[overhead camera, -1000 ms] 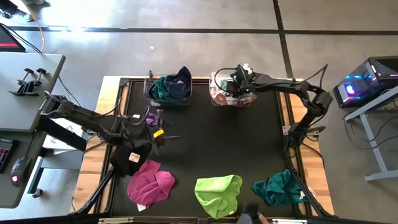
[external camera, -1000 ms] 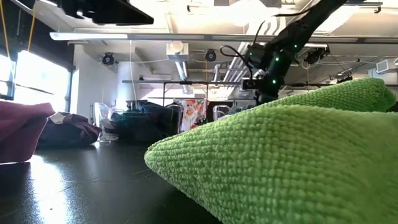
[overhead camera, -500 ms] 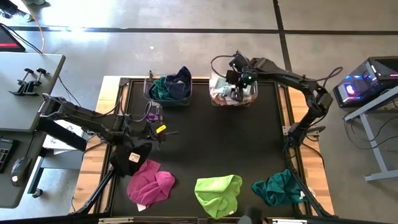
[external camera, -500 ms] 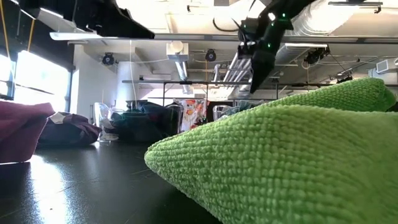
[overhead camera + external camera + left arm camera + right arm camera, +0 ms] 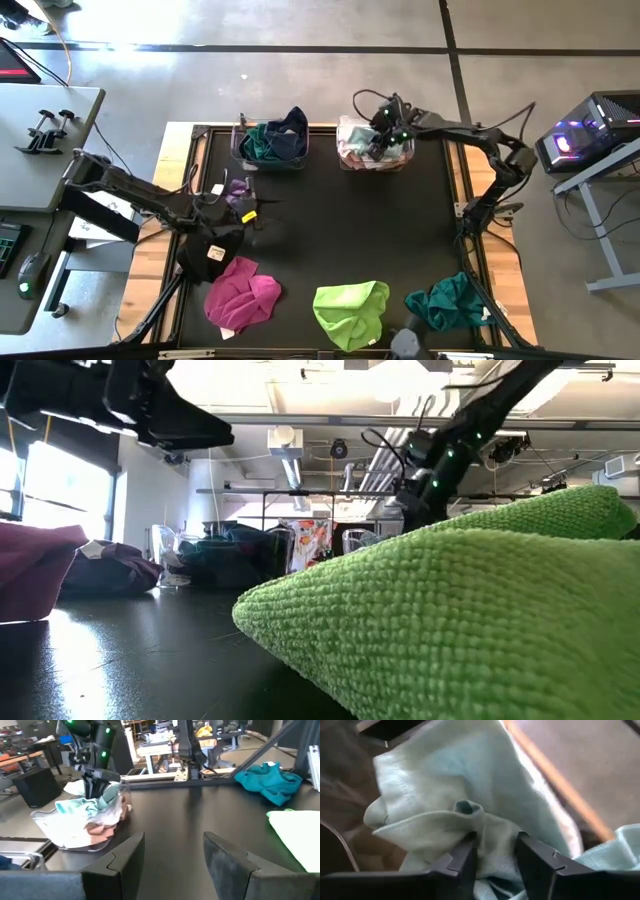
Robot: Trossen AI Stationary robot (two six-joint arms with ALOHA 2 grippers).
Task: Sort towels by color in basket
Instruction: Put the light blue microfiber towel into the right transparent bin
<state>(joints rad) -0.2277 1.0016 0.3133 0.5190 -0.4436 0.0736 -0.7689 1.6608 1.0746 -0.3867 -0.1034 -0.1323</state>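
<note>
Black table (image 5: 330, 230) holds two part-filled baskets; magenta (image 5: 243, 295), lime (image 5: 352, 310) and teal (image 5: 448, 302) towels (unsorted) remain. Right gripper (image 5: 495, 862) pinches pale mint towel (image 5: 470, 795); left gripper (image 5: 172, 855) gapes empty.

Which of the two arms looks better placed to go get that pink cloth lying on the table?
Left. The left gripper hangs open near the magenta towel, while the right gripper is across the table in the basket.
</note>
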